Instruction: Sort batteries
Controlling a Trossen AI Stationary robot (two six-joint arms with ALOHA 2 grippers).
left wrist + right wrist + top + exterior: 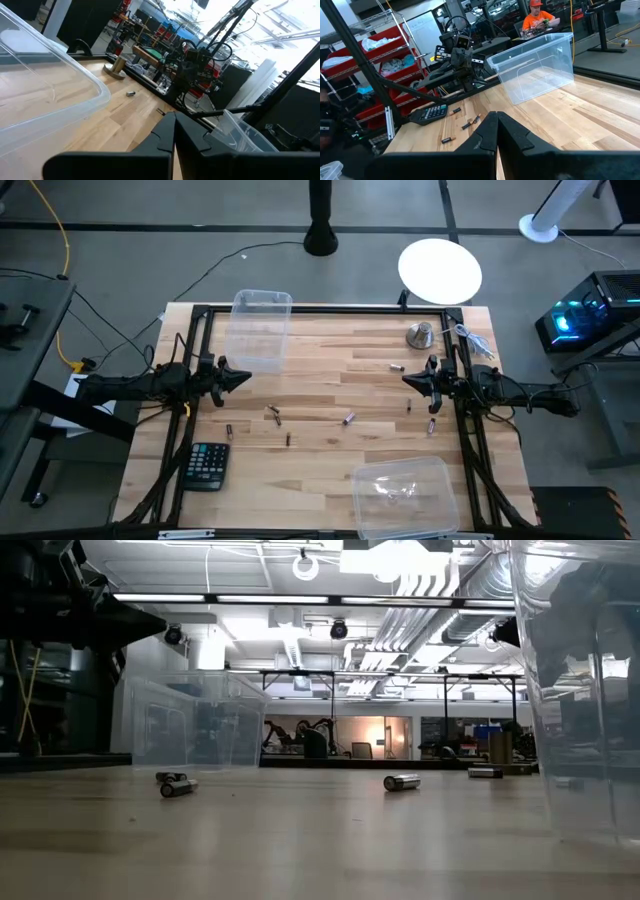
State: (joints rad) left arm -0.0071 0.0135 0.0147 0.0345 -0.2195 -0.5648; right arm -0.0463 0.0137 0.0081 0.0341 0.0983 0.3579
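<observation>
Several small batteries lie on their sides, scattered over the wooden table: a pair [273, 413], one [228, 431], one [289, 439], a light one [349, 419], one [396, 366], one [409, 407] and one [432, 424]. Some show in the low view [178, 787] [402, 781]. My left gripper [246, 377] hovers shut at the table's left, above the wood; it also shows in its wrist view [173, 124]. My right gripper [405, 378] hovers shut at the right, near the batteries there; it also shows in its wrist view [497, 121]. Neither holds anything.
A clear bin [260, 330] stands at the far left and another [402, 495] at the near right. A calculator [207, 465] lies near left. A metal bell-shaped object [420, 335] and a cable [478, 342] sit far right. A person [537, 20] sits beyond the table.
</observation>
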